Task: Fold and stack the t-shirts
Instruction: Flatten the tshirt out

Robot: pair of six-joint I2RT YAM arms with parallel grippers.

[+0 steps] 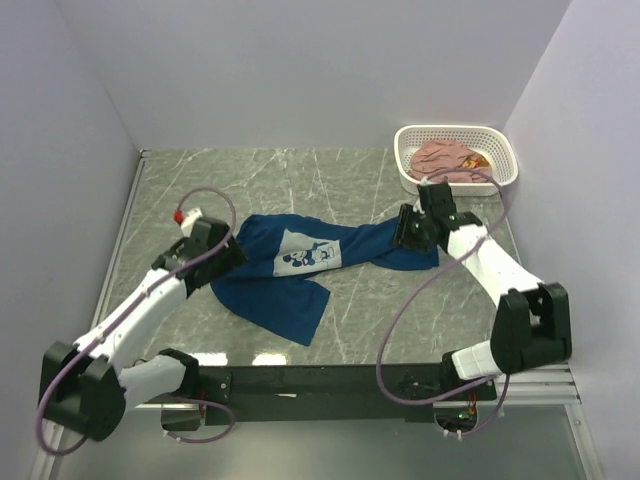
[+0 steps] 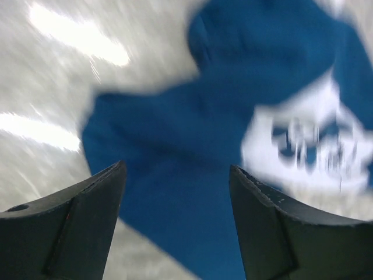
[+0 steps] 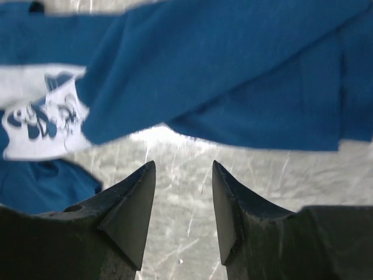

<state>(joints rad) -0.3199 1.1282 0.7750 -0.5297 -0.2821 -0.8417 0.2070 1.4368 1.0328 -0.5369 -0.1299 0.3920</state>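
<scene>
Evidently limp and light, navy t-shirt [image 1: 300, 300] sprawled rumpled mid-table; pink t-shirt [image 1: 440, 158] bunched in basket [image 1: 455, 130] at 1 o'clock. Left gripper [image 2: 178, 169] at the navy cloth's 9 o'clock end, right gripper [image 3: 183, 166] at 3 o'clock, both parted, holding nothing. Pinch shoulder seams or hem corners; expect sagging.

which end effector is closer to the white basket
Right. The right end effector hangs just in front of the basket; the left end effector is at the far end of the blue shirt.
</scene>
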